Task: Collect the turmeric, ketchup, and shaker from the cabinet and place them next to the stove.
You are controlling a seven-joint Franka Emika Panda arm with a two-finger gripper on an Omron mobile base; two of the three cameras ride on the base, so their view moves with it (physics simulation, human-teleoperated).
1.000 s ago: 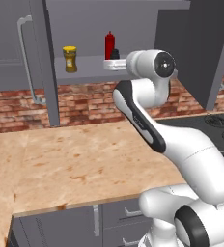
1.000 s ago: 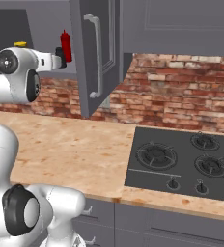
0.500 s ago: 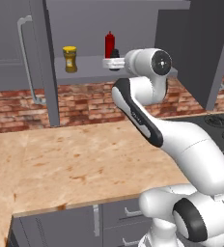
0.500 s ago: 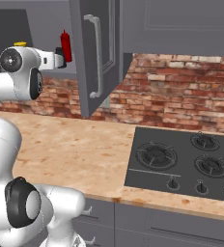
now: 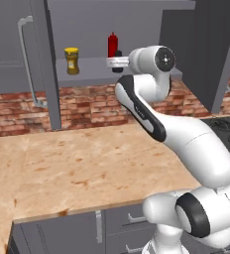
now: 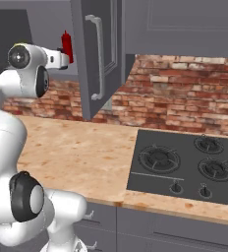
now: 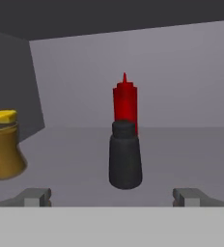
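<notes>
Nothing collected yet; all three items stood on the cabinet shelf.
The claw [image 7: 112, 197] hung spread and empty before the small black tapered shaker [image 7: 125, 155]; the tall red ketchup bottle [image 7: 125, 102] stood behind it; the yellow-lidded turmeric jar [image 7: 3, 144] stood apart; the black stove [image 6: 186, 165] waited.

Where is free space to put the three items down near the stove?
The wooden counter is bare between the stove and the brick wall. The crowded spot is the cabinet shelf, where shaker stands directly before ketchup, turmeric aside.

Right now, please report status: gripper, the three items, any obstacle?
Gripper open, holds nothing, aimed at shaker. Ketchup directly behind shaker; turmeric off to the side. All three on cabinet shelf. Nothing between fingers and shaker.
</notes>
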